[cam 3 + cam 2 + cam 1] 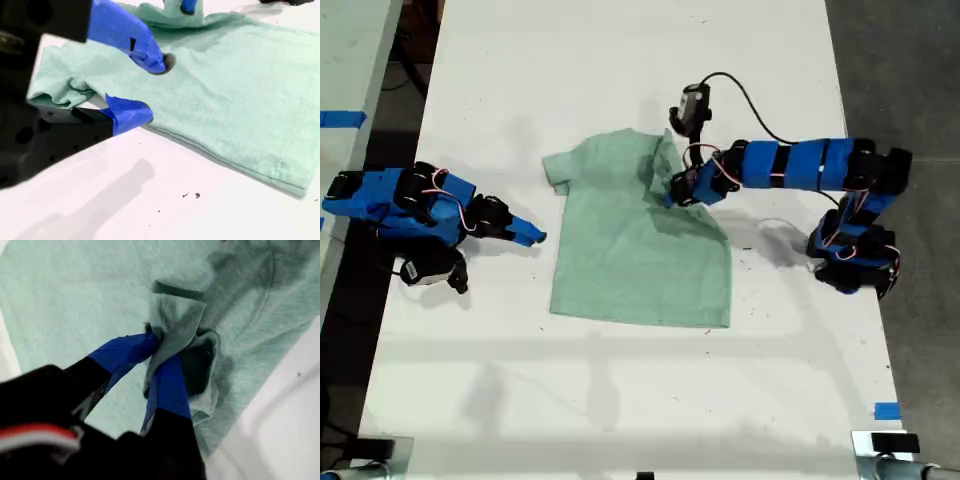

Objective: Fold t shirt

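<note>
My first pincer (159, 351) pinches a fold of the t shirt (640, 240) mid-worktop (620, 400); my second pincer (150, 87) gapes beside its edge.

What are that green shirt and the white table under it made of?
The t shirt looks like soft knitted cloth, probably cotton: matte and faintly fuzzy, and it bunches into soft folds where my first gripper pinches it. The table seems a hard, smooth white board, perhaps laminate or painted wood: it takes soft shadows with a slight sheen and shows small dark specks. Neither is certain from looks alone.
</note>
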Controlling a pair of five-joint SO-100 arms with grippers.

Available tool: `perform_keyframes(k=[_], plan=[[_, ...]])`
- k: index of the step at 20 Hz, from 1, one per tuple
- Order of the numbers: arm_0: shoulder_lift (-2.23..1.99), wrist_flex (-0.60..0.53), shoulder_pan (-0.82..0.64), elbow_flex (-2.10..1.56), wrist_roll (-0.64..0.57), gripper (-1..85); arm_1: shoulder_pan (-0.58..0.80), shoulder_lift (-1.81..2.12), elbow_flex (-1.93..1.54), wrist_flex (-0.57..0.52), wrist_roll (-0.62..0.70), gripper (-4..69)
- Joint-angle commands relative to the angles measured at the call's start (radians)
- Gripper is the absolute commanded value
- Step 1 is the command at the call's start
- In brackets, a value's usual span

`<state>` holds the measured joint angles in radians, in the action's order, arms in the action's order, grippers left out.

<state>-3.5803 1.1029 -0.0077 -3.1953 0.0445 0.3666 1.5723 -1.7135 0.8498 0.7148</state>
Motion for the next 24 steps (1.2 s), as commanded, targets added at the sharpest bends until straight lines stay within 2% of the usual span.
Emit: perform_keyframes(k=[1,3,6,8,10,13,15,18,20,24], plan=[[-0.006,-0.008,0.008,-0.009,0.014,12.6,-0.018,-0.089,0.153,-0.009,-0.021,3.3],[-0.006,-0.008,0.008,-0.009,0.014,12.6,-0.018,-0.1,0.189,0.025,-0.025,14.1],[-0.006,-0.008,0.008,-0.009,0.014,12.6,-0.009,-0.014,0.209,0.12,-0.057,21.5],[-0.006,-0.008,0.008,-0.009,0.014,12.6,0.005,0.106,0.199,0.163,-0.06,23.2],[-0.006,-0.008,0.008,-0.009,0.014,12.6,0.035,0.209,0.244,0.282,-0.074,23.1],[-0.006,-0.008,0.008,-0.009,0.014,12.6,0.202,0.451,0.158,0.515,-0.141,21.8],[-0.006,-0.008,0.008,-0.009,0.014,12.6,0.307,0.681,-0.035,0.569,-0.143,21.6],[-0.006,-0.008,0.008,-0.009,0.014,12.6,0.314,0.968,-0.357,0.558,-0.169,20.8],[-0.006,-0.008,0.008,-0.009,0.014,12.6,0.296,1.138,-0.624,0.488,-0.201,19.8],[-0.006,-0.008,0.008,-0.009,0.014,12.6,0.293,1.609,-1.117,0.362,-0.216,11.4]])
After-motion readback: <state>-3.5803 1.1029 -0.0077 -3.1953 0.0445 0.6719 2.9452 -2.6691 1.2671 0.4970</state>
